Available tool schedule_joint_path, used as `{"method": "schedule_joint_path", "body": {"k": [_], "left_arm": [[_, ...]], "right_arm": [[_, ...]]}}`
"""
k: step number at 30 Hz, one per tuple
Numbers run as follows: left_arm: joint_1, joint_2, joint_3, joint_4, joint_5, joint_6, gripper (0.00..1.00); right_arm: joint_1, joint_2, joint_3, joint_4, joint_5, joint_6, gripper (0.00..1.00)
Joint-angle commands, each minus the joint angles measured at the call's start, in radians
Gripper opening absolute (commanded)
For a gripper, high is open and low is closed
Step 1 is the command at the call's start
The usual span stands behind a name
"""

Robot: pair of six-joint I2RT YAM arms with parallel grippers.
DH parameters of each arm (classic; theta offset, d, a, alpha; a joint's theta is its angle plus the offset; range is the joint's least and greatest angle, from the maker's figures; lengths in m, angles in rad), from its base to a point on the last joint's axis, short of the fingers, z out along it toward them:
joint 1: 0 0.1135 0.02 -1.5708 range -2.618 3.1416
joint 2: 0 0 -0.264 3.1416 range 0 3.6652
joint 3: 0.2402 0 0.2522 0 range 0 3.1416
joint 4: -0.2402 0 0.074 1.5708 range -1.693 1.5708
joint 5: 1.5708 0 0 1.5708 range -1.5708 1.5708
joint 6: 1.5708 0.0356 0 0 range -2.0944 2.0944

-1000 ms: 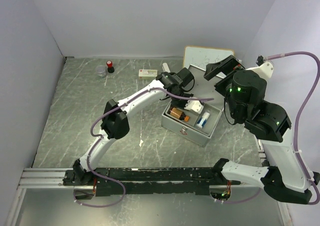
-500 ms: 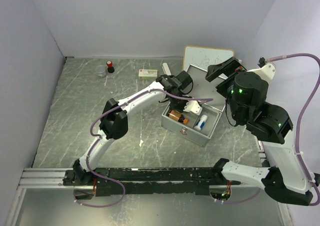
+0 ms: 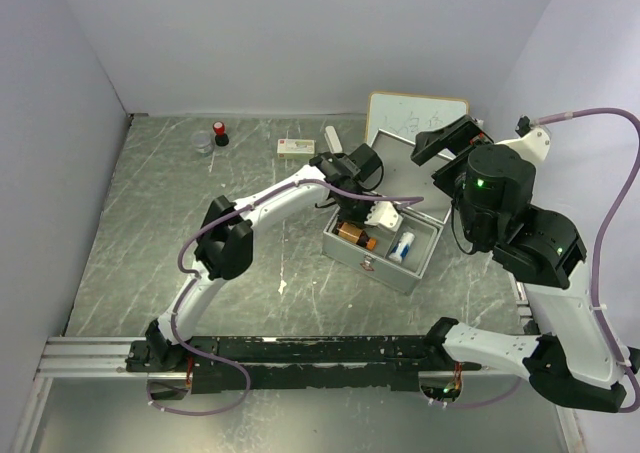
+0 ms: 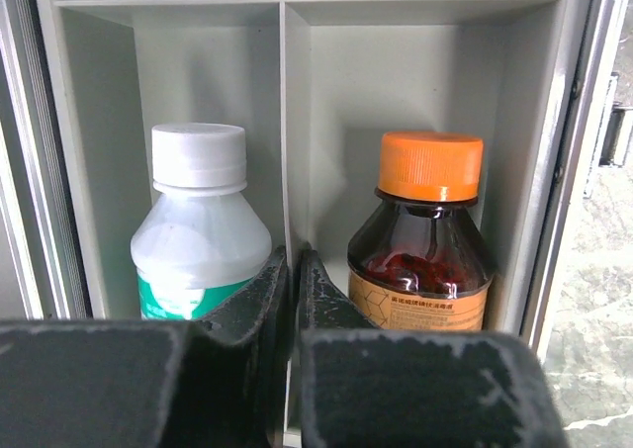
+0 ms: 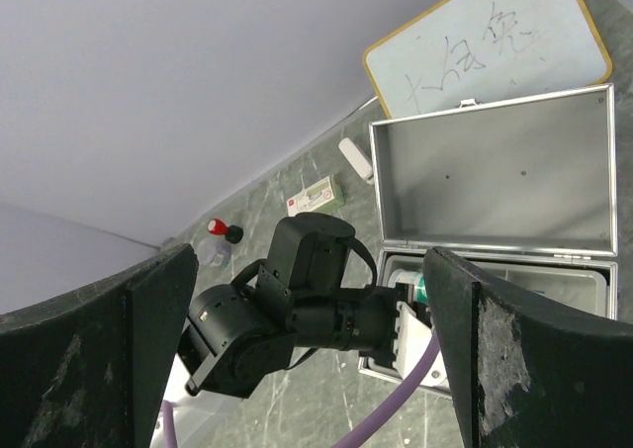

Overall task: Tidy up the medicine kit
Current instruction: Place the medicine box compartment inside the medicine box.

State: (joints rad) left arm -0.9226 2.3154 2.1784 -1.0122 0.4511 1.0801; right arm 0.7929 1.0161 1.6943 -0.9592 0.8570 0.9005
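**A:** Where is the medicine kit (image 3: 395, 271) sitting?

**B:** On the table (image 3: 150, 203), right of the middle and turned a little askew. Its lid (image 5: 490, 171) is thrown back toward the far side, and a whiteboard (image 5: 485, 47) lies just behind it.

**A:** And the arms?

**B:** The left gripper (image 4: 294, 270) is down inside the case, its fingers closed on a thin divider. The divider (image 4: 285, 122) separates a white-capped bottle (image 4: 198, 240) from an orange-capped bottle (image 4: 427, 245). The right gripper (image 3: 447, 136) hangs above the far right of the case, spread wide and empty.

**A:** If the case has to be shifted or closed, how would it behave?

**B:** I'd judge it stiff and smooth, with bare metal walls that won't give and will likely slide between the fingers. With bottles aboard it is probably heavy for one arm, and the bottles could shift about if it's jerked.

**A:** So where do you take hold?

**B:** Not across the body, which looks too broad for either pair of fingers. The thin rim of a wall or the free edge of the lid seems the best pinch. The latch (image 3: 367, 264) on the near wall is small, and I wouldn't trust it for pulling. I can't make out a carrying handle from here.

**A:** And for closing?

**B:** Pushing the lid over from behind should do it, once the left arm is out of the box.
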Motion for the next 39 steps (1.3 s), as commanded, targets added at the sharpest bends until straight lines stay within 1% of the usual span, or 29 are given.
{"method": "schedule_joint_path", "body": {"k": [1, 2, 4, 6, 9, 13, 16, 19, 24, 31, 34, 39], "left_arm": [[-0.012, 0.001, -0.054, 0.012, 0.053, -0.007, 0.24], [-0.012, 0.001, -0.059, 0.022, 0.049, -0.014, 0.3], [-0.012, 0.0, -0.064, 0.033, 0.04, -0.028, 0.38], [-0.012, -0.001, -0.062, 0.03, 0.039, -0.035, 0.43], [-0.012, -0.006, -0.053, 0.015, 0.038, -0.035, 0.44], [-0.011, -0.019, -0.017, -0.035, 0.039, -0.024, 0.43], [-0.009, -0.041, -0.026, -0.058, 0.036, -0.009, 0.42], [-0.006, -0.051, -0.036, -0.075, 0.044, 0.0, 0.35], [-0.005, -0.054, -0.053, -0.082, 0.054, -0.003, 0.21], [-0.006, -0.056, -0.019, -0.096, 0.054, -0.016, 0.21], [-0.005, -0.057, -0.002, -0.115, 0.055, -0.018, 0.22], [-0.005, -0.077, -0.018, -0.114, 0.045, -0.022, 0.25]], "right_arm": [[-0.004, -0.001, 0.02, -0.017, 0.017, 0.004, 1.0], [-0.004, 0.0, 0.019, -0.014, 0.018, 0.003, 1.0], [-0.004, 0.002, 0.018, -0.012, 0.017, 0.0, 1.0], [-0.004, 0.004, 0.017, -0.011, 0.018, -0.001, 1.0], [-0.005, 0.006, 0.012, -0.006, 0.016, -0.002, 1.0], [-0.004, 0.003, 0.001, 0.002, 0.013, -0.002, 1.0], [-0.004, 0.003, -0.009, 0.012, 0.009, -0.004, 1.0], [-0.004, 0.004, -0.011, 0.018, 0.006, -0.008, 1.0], [-0.005, 0.01, 0.006, 0.015, 0.005, -0.02, 1.0], [-0.004, -0.003, -0.016, 0.022, -0.001, -0.008, 1.0], [-0.004, -0.006, -0.029, 0.03, -0.004, -0.008, 1.0], [-0.004, -0.007, -0.038, 0.043, -0.005, -0.015, 1.0]]}}
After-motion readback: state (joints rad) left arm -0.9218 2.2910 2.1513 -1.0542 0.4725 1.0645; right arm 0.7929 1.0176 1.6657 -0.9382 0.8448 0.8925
